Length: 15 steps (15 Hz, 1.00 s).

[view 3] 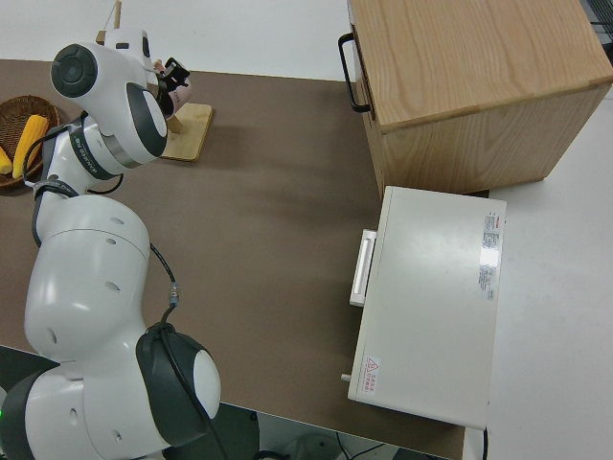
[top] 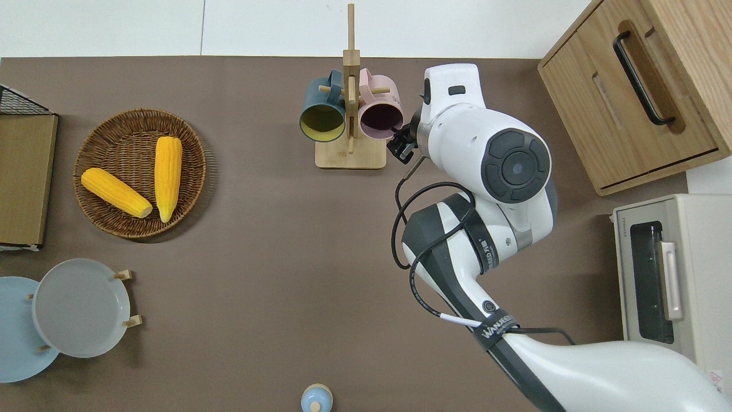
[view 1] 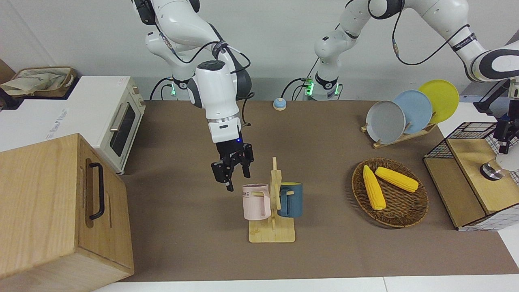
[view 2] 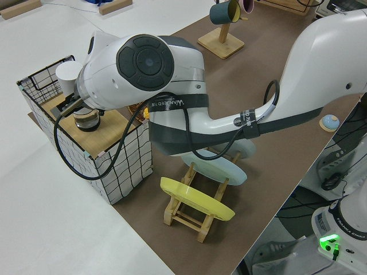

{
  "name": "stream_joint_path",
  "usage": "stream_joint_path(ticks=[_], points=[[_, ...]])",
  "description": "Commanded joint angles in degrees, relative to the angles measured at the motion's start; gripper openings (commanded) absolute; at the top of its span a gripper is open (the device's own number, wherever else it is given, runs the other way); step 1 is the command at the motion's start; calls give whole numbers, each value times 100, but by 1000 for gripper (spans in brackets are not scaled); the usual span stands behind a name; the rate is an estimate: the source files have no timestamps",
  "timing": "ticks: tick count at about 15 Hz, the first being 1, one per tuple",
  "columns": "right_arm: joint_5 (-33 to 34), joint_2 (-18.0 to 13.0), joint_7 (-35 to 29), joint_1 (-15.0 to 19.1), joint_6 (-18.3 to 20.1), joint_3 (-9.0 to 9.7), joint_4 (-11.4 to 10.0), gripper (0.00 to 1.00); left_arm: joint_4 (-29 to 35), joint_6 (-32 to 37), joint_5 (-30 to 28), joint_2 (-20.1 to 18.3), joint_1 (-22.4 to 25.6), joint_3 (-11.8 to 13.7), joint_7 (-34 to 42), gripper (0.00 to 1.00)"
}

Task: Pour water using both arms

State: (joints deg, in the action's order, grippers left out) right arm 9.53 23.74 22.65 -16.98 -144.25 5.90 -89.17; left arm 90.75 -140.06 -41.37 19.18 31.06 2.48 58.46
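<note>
The right gripper (view 1: pixel 232 170) hangs with its fingers apart just beside the pink mug (view 1: pixel 256 201) on the wooden mug rack (view 1: pixel 272 233). That mug looks light, stiff, glossy and breakable; its rim or wall seems the best hold. The blue mug (view 1: pixel 290 199) hangs opposite. The left gripper (view 1: pixel 504 140), whose fingers I cannot make out, is over a glass vessel (view 1: pixel 491 170) on the wire shelf (view 1: pixel 470 170).

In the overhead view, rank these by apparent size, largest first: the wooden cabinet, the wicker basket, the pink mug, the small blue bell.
1. Wooden cabinet, though partly cropped by the frame.
2. Wicker basket, holding two corn cobs.
3. Pink mug, hanging on the mug rack.
4. Small blue bell, partly cut off at the frame's bottom edge.
</note>
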Motion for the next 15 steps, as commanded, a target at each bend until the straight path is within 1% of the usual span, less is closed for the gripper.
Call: stream_joint_path(ticks=[1,3,5,7,9,11,13,15], points=[[461,210,-463,-86,-6,-37,304,759,83,-223,-284,15,-48,-28,245,998],[585,263,-464,-130,46,-89,409,755,153,-381,-284,7,-57,-72,236,998],[681,272,-481,-156,46,-89,410,743,180,-469,-284,6,-48,-160,236,998],[743,324,-481,-218,46,-98,453,738,189,-522,-293,15,-48,-169,227,998],[761,421,-481,-253,55,-116,550,726,189,-522,-301,15,-39,-204,236,998],[953,474,-481,-305,99,-142,629,718,189,-522,-301,15,-39,-196,236,998],[1024,483,-481,-332,117,-168,638,707,180,-540,-301,41,-48,-205,236,998],[1252,509,-481,-332,126,-195,647,690,189,-566,-337,85,-48,-205,245,998]])
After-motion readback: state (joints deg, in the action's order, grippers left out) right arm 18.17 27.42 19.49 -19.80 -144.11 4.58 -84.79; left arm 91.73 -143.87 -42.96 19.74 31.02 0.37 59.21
